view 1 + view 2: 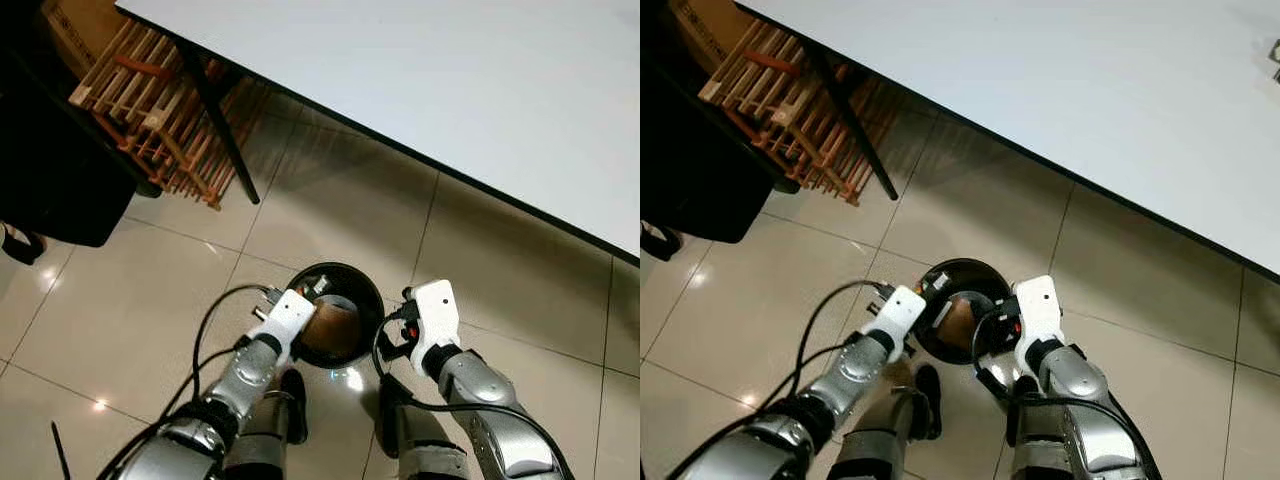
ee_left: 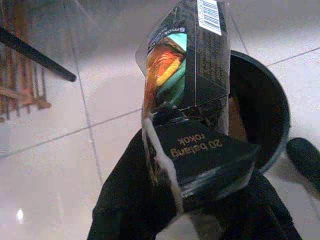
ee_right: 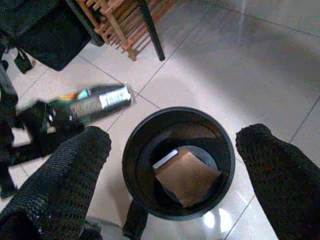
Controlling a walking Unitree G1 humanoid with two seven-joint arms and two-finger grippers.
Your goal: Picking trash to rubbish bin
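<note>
The left gripper (image 2: 200,200) is clamped on a crumpled cigarette pack (image 2: 187,95), a dark glossy carton with a barcode label and a torn strip of clear film hanging loose along one edge. It looks very light, part stiff card and part slick wrapper, already dented, so a pinch across the flat faces near the lower end, as the fingers have it now, seems the safest hold; the film could let it slide if the grip is loosened too early. From the right wrist view the pack (image 3: 92,104) is held out roughly level, just beside the rim of the rubbish bin (image 3: 131,165) and not yet over the opening. The left arm reaches forward and down from the robot's left, its wrist bent inward toward the bin (image 1: 372,295). The right gripper (image 3: 175,185) hangs above the bin with its two black fingers spread wide and empty, one to each side of the mouth, the right arm bent at the elbow and pointing down. The bin is a round black bucket standing on pale glossy floor tiles (image 1: 130,300), with a piece of brown cardboard (image 3: 186,175) lying flat in its bottom. Farther off, a slim black table leg (image 1: 222,120) rises to a white tabletop (image 1: 450,80), and a wooden slatted rack (image 1: 150,105) leans on the floor beneath it, next to a dark bag (image 1: 55,160).
</note>
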